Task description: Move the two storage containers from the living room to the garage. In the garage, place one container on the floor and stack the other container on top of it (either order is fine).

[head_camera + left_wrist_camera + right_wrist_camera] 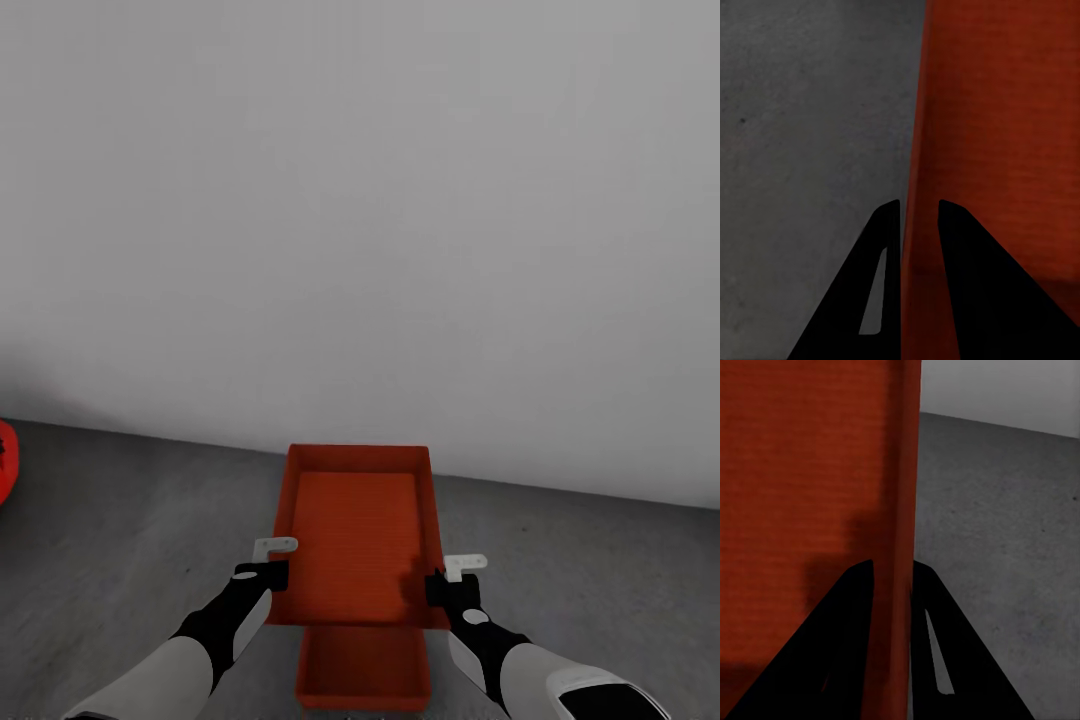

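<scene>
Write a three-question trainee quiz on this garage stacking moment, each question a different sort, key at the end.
1. True or false: both tools grip the upper container.
2. Which part does the left tool pinch? A. a side wall B. the flat bottom C. a corner post
3. Fill in: the lower container rests on the grey ____.

Key: 1. True; the right tool clamps the opposite wall. 2. A. 3. floor.

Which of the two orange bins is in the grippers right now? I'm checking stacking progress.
The upper container, farther from the robot: the left gripper and right gripper pinch its side walls. The lower container sits on the concrete floor.
</scene>
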Controlling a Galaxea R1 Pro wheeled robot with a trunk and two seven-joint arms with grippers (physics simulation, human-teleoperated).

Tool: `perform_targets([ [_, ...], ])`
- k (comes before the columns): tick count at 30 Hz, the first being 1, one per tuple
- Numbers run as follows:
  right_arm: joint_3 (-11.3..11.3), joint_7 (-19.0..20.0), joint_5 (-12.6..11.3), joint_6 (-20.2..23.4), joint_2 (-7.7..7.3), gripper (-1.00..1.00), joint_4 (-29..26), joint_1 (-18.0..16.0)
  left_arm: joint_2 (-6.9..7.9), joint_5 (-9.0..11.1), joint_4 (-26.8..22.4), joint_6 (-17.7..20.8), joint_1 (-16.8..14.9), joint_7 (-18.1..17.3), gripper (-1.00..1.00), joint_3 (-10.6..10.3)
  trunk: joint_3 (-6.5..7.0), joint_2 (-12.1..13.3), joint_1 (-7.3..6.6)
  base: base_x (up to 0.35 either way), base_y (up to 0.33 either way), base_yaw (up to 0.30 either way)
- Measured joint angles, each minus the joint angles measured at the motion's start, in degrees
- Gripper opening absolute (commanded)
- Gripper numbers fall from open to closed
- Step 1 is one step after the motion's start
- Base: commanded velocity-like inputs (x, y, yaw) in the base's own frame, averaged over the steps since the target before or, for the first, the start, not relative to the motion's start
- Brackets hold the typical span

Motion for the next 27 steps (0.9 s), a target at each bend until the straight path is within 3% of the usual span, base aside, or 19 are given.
perform_targets([
  [27, 0.0, 0.0, 0.0, 0.0, 0.00, -1.00, 0.0, 0.0, 0.00, 0.0, 0.0, 0.0, 0.0, 0.0, -1.00, 0.0, -2.50, 0.0, 0.00, 0.000, 0.000, 0.000],
])
